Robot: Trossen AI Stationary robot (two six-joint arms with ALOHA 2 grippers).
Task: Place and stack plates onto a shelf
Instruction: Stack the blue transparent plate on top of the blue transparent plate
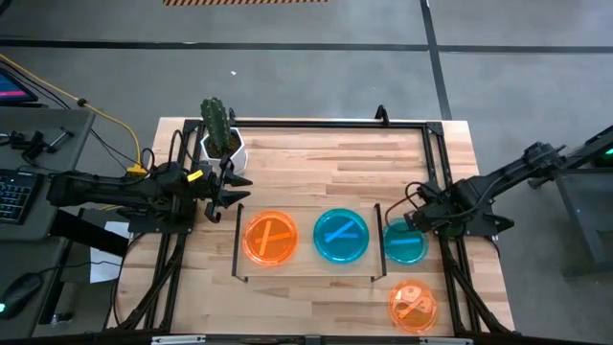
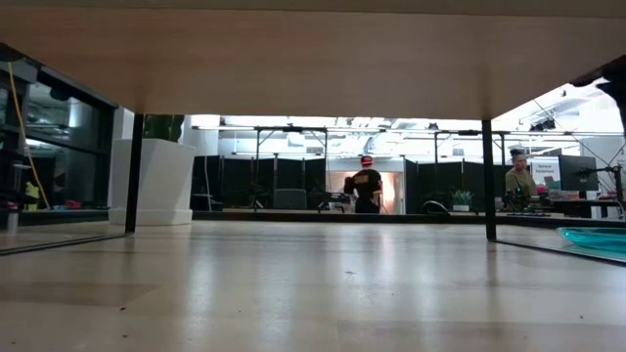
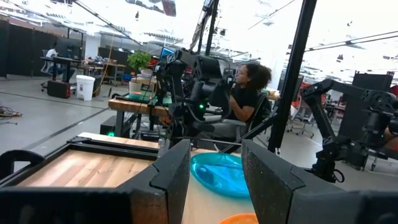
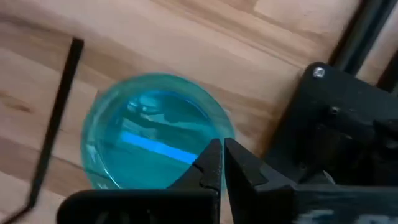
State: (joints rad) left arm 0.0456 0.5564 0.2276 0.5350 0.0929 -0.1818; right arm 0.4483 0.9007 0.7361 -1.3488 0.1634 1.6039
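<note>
On the wooden bench point(image 1: 316, 153), the shelf point(image 1: 305, 271) carries 1 orange plate point(image 1: 271, 238) and 1 teal plate point(image 1: 341, 235). My right tool point(image 1: 414, 219), fingers together, sits above a second teal plate point(image 1: 405, 242) right of the shelf. My left tool point(image 1: 233, 183) waits with fingers apart beside the cactus pot point(image 1: 222, 146).

We see two plates point(image 1: 271, 239) point(image 1: 341, 235) side by side on the shelf point(image 1: 305, 216), two more point(image 1: 405, 241) point(image 1: 414, 306) off its right end, a potted cactus point(image 1: 219, 132) behind its left end.
</note>
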